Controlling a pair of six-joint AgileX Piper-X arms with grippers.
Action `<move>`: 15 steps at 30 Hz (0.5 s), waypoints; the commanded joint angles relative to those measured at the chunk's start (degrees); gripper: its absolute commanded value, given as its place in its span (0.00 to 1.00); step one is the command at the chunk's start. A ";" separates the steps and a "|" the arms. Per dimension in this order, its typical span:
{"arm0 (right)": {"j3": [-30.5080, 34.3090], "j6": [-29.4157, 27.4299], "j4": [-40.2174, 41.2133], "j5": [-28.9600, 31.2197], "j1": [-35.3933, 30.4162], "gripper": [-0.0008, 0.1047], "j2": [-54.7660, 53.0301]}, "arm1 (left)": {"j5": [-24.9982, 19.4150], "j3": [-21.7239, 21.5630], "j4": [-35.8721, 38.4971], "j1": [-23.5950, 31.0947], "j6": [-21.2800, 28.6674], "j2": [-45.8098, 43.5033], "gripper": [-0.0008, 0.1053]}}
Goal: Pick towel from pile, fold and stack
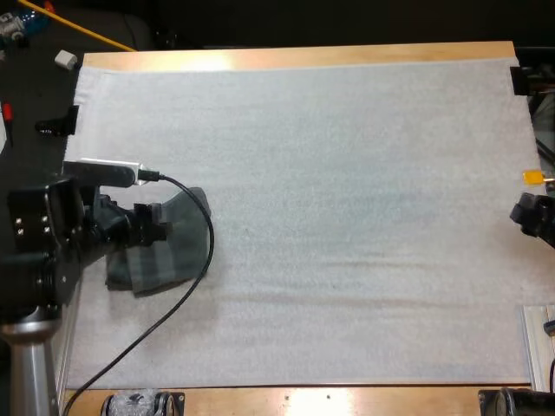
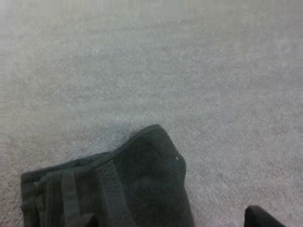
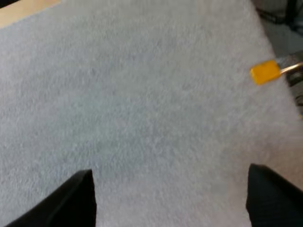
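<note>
A dark grey-green towel (image 1: pixel 166 267) lies folded on the left part of the white mat (image 1: pixel 347 217). Its layered edges show in the left wrist view, where the towel (image 2: pixel 142 179) rests flat with one rounded corner toward the bare mat. My left gripper (image 1: pixel 163 227) hovers over the towel's far-left part. It is open, and one black fingertip (image 2: pixel 265 218) stands off the towel's side over bare mat. At the mat's right edge my right gripper (image 1: pixel 529 217) is open, its two fingers (image 3: pixel 71 203) wide apart over bare mat with nothing between them.
The mat spreads wide between the two arms. The wooden table edge (image 1: pixel 295 57) runs along the far side and the front. A black clamp (image 1: pixel 56 124) sits at the mat's far left.
</note>
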 commanded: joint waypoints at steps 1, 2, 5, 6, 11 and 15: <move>-0.15 -2.10 0.96 -0.08 -0.54 0.62 -2.42 | -0.10 -0.17 0.20 -0.19 0.21 -1.81 0.57; -0.18 -1.92 0.68 -0.19 -0.25 0.62 -2.10 | -0.09 -0.20 0.04 -0.16 0.17 -1.66 0.57; -0.28 -4.46 1.67 0.26 -0.08 0.62 -6.12 | -0.02 -0.21 0.12 -0.32 0.52 -5.23 0.57; -0.16 -4.91 1.91 0.18 0.02 0.62 -7.16 | 0.00 -0.18 0.13 -0.44 0.62 -6.24 0.57; -0.31 -6.83 3.31 0.13 0.35 0.62 -12.81 | -0.92 0.00 0.40 -2.04 1.35 -12.34 0.57; -0.35 -7.45 5.05 0.32 0.79 0.62 -16.98 | -3.25 0.85 0.75 -4.04 2.10 -17.69 0.57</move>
